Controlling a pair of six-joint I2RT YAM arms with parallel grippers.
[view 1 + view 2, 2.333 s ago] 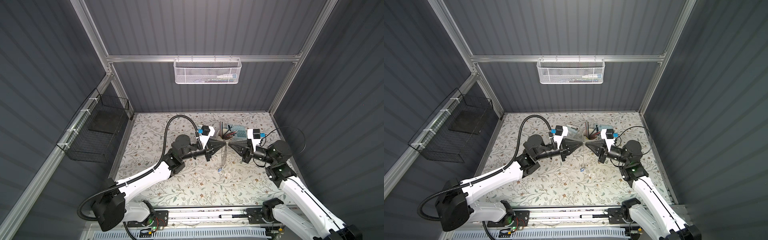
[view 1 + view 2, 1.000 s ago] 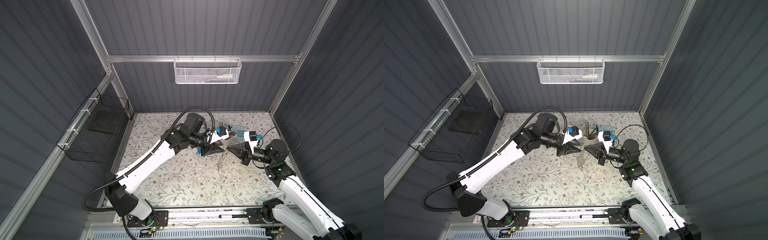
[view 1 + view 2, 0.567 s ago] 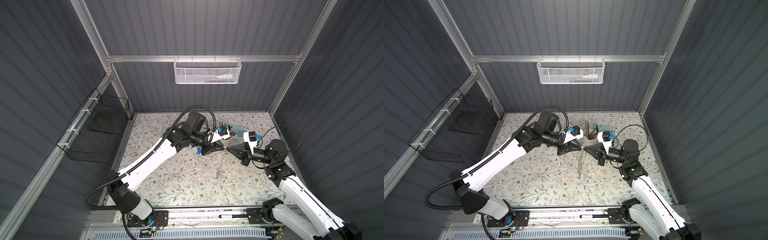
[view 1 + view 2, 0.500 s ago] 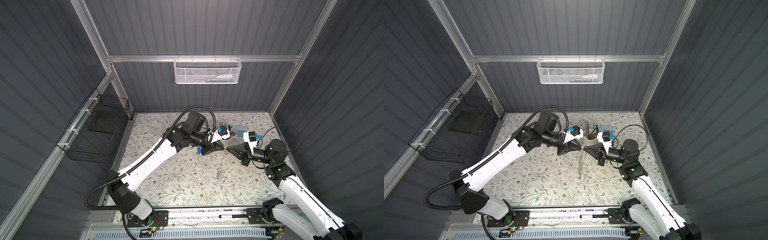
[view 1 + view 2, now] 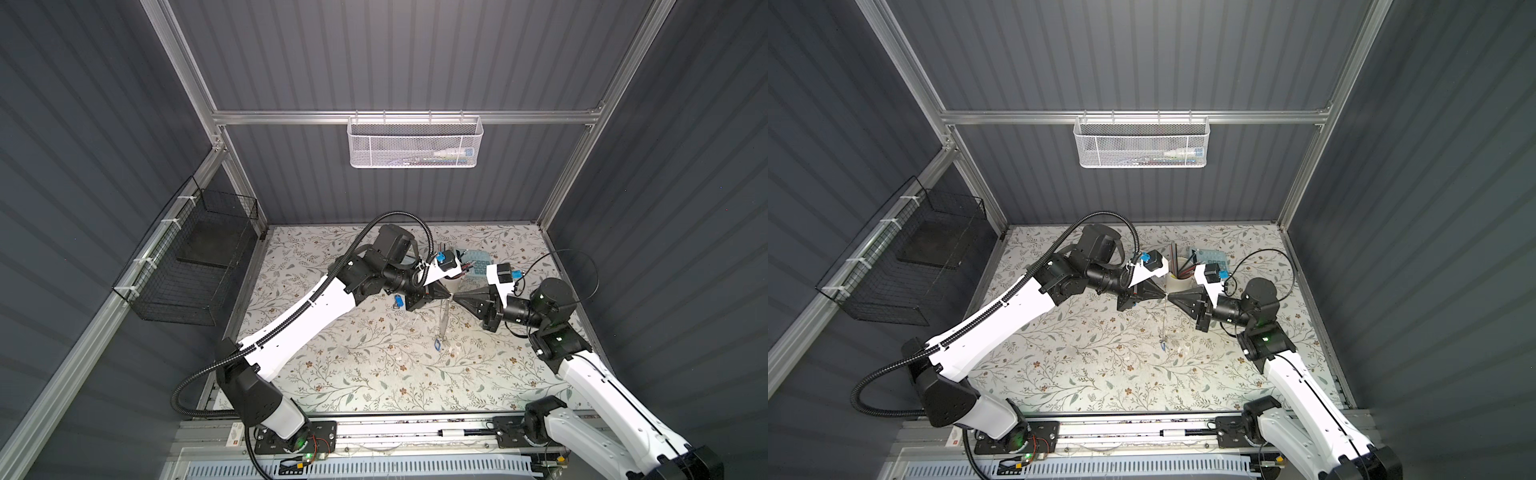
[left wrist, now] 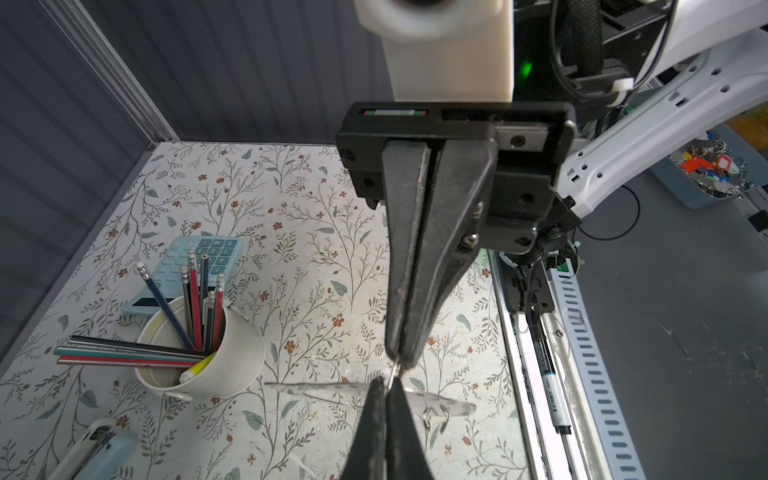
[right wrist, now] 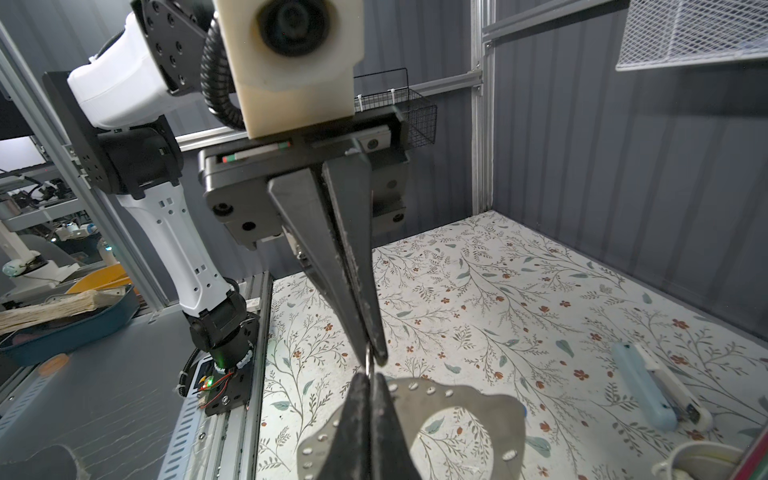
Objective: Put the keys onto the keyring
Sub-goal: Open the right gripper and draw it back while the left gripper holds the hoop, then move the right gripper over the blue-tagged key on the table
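The keyring (image 7: 457,409), a flat grey studded loop, hangs in mid-air over the middle of the mat, and both top views show it edge-on (image 5: 444,320) (image 5: 1163,320). My left gripper (image 5: 448,295) (image 5: 1165,294) (image 6: 390,380) and right gripper (image 5: 456,296) (image 5: 1171,295) (image 7: 370,380) meet tip to tip, each shut on the ring's top rim. One of the keys, with a blue tag (image 5: 437,344) (image 5: 1162,344), dangles at the ring's lower end. A second blue tag (image 5: 398,300) shows beside the left gripper's body. Two small metal rings (image 6: 434,417) hang from the loop.
A white cup (image 6: 232,361) (image 5: 1179,282) of pencils and a teal calculator (image 6: 199,257) stand just behind the grippers. A pale blue stapler (image 7: 648,386) (image 6: 104,453) lies on the mat. A white mesh basket (image 5: 415,145) hangs on the back wall, a black wire basket (image 5: 199,257) on the left wall.
The left gripper came up to the ring's top and closed on it, facing the right gripper. The right gripper has kept its hold, and the ring now hangs straight down.
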